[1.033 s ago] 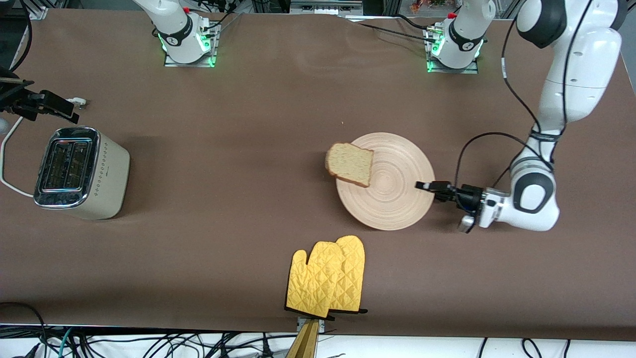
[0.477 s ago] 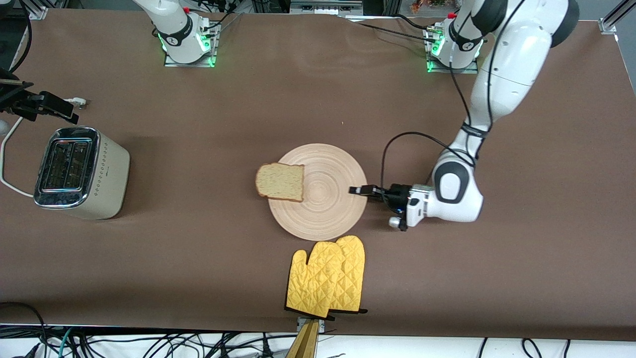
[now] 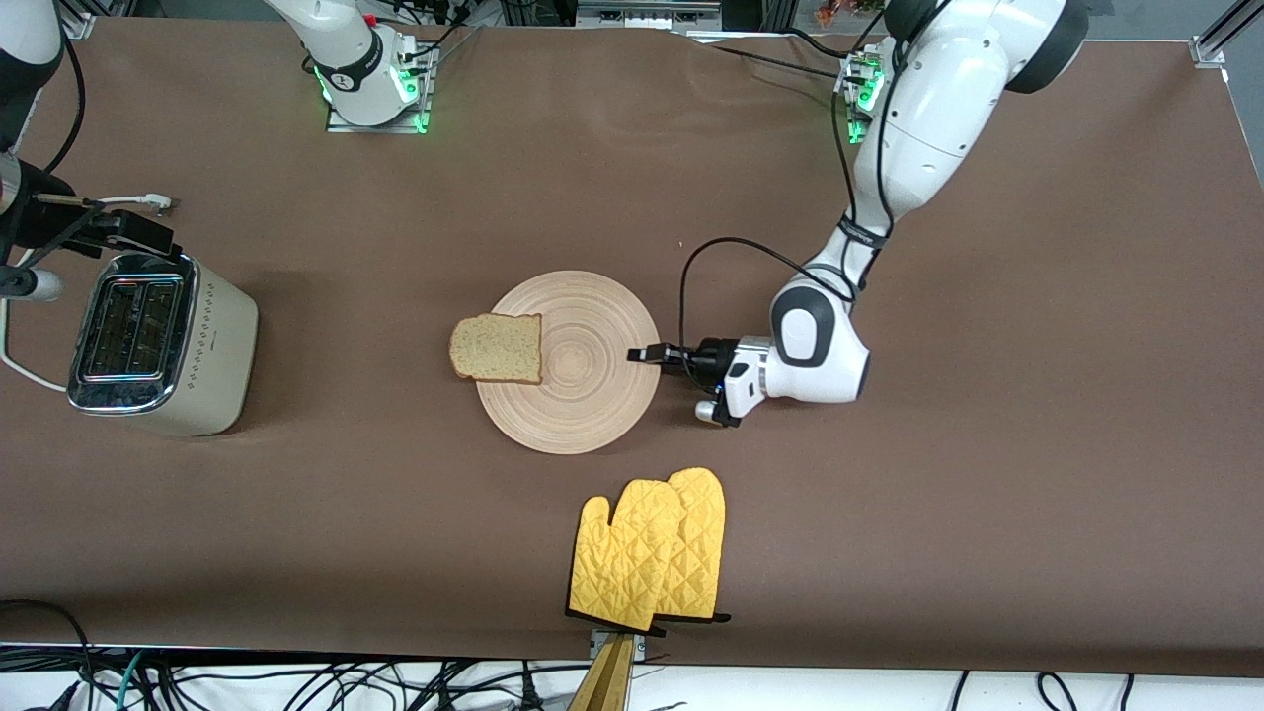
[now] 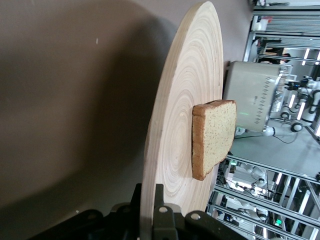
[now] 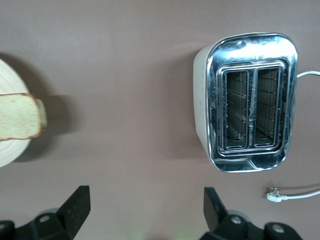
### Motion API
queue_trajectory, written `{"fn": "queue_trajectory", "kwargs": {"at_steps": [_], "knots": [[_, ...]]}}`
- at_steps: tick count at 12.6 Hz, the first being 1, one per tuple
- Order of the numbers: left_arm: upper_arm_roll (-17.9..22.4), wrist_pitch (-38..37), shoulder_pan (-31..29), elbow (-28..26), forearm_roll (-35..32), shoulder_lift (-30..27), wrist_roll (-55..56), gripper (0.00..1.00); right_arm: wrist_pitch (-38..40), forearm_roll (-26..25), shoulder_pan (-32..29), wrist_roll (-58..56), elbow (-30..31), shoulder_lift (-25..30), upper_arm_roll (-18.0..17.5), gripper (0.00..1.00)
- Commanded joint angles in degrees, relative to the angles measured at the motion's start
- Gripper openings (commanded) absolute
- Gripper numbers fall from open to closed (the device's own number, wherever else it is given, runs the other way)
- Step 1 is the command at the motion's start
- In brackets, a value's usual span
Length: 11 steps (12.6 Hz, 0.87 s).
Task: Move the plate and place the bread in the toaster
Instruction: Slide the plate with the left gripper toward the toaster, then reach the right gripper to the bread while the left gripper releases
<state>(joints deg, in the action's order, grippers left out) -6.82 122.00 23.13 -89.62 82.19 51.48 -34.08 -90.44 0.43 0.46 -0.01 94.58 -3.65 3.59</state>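
Note:
The round wooden plate (image 3: 583,395) is at mid-table, and my left gripper (image 3: 647,354) is shut on its rim at the side toward the left arm's end. In the left wrist view the two fingers clamp the plate's (image 4: 185,115) edge. The bread (image 3: 497,348) lies on the plate and overhangs the rim toward the toaster (image 3: 158,341). The toaster stands at the right arm's end, slots up. My right gripper (image 3: 138,232) hovers open and holding nothing beside the toaster (image 5: 250,115). The right wrist view also catches the bread (image 5: 20,117) and a bit of plate (image 5: 7,150).
A pair of yellow oven mitts (image 3: 652,548) lies near the table's front edge, nearer to the front camera than the plate. The toaster's white cord (image 3: 20,365) and plug (image 3: 153,204) trail on the table by the right gripper.
My left gripper has carried the plate with the bread on it from the left arm's end toward the toaster. The right gripper has shifted slightly closer to the toaster.

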Motion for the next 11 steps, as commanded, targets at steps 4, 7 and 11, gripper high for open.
{"fn": "queue_trajectory", "kwargs": {"at_steps": [4,7,11], "knots": [[1.19,0.26,1.92,-0.02,2.98,1.08,-1.07,0.0,-0.17,3.41,4.01,-1.48,0.87,-6.35,-1.47,1.0],[3.29,-0.35,1.48,-0.99,2.63,0.47,-1.16,0.28,-5.96,13.41,5.51,-1.83,3.06,-11.89,-2.18,1.0],[4.0,-2.29,-0.54,-3.45,2.54,-0.85,-3.27,1.0,-21.4,24.26,5.6,-2.45,11.93,-14.54,-6.73,1.0]]}}
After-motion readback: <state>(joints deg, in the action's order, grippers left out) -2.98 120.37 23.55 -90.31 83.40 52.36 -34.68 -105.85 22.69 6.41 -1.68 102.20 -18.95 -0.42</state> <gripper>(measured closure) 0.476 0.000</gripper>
